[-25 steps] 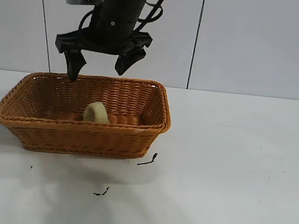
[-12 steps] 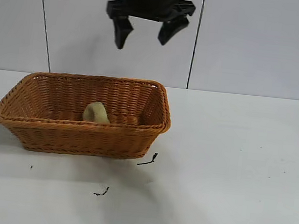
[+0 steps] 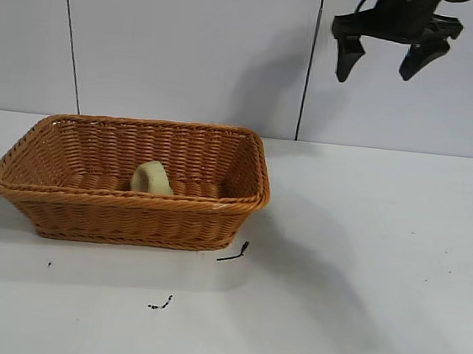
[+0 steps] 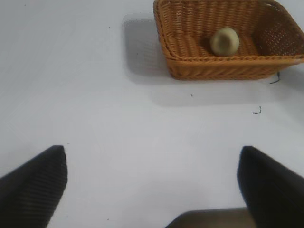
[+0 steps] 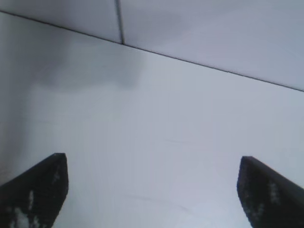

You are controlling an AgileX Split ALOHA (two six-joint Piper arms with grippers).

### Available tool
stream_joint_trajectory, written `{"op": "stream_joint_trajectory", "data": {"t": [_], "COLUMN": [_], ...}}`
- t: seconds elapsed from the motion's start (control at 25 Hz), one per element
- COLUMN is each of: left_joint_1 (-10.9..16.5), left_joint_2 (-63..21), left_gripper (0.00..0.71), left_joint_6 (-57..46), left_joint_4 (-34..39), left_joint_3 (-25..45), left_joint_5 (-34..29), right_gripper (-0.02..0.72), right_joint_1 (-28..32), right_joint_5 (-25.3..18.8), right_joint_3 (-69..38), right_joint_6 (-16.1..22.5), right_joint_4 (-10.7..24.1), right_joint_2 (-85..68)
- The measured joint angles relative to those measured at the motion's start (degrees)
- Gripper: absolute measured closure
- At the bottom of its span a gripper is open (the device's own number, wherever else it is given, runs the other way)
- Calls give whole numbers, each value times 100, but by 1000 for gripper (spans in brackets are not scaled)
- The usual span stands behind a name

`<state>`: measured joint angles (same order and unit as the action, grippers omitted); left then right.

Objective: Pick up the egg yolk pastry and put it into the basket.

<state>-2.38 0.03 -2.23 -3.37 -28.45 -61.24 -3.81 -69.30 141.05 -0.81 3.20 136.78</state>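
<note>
Since the egg yolk pastry (image 3: 153,177) is already sitting on the floor of the basket (image 3: 131,217) in the exterior view, toward the front wall and a bit right of middle, I'd say the placing is done and the step in hand is just getting the arm out of the way cleanly. The right gripper (image 3: 387,62) hangs high up near the wall panels, well to the right of the basket, jaws spread wide with nothing between them. Best move from here, imo: keep it high and clear of the braided rim, no dipping, and park it without nudging the wicker. There are a couple of small dark scraps (image 3: 234,254) on the white table (image 3: 377,285) in front of the basket, harmless. From the left wrist view, the left gripper (image 4: 152,190) is held wide apart and empty over bare table, well away from the basket (image 4: 223,71), and the pastry (image 4: 224,41) shows up round and pale inside it. That arm looks parked, so leave it be. Right wrist view just shows wide-open finger tips (image 5: 33,190) over plain table and wall, nothing gripped.
</note>
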Motion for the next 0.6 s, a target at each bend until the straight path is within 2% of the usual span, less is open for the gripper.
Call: {"op": "stream_joint_trajectory", "data": {"t": [0.28,0.44,0.48,0.6], "left_joint_1": [0,0,0,0], "left_joint_2": [0,0,0,0], "left_gripper": [15,15,15,15], "left_joint_6": [0,0,0,0], "left_joint_4": [0,0,0,0], "left_joint_3": [0,0,0,0], "left_joint_5": [0,0,0,0], "right_gripper": [38,38,38,38], "right_joint_1": [119,119,119,119], "right_joint_5": [5,5,5,5], "right_joint_3": [-1132,-2394,-3107,-4153], "right_joint_6": [12,18,47,81], "right_joint_4": [0,-54,-137,-243], "right_joint_2": [-1035,-2103,-2689,-3672]}}
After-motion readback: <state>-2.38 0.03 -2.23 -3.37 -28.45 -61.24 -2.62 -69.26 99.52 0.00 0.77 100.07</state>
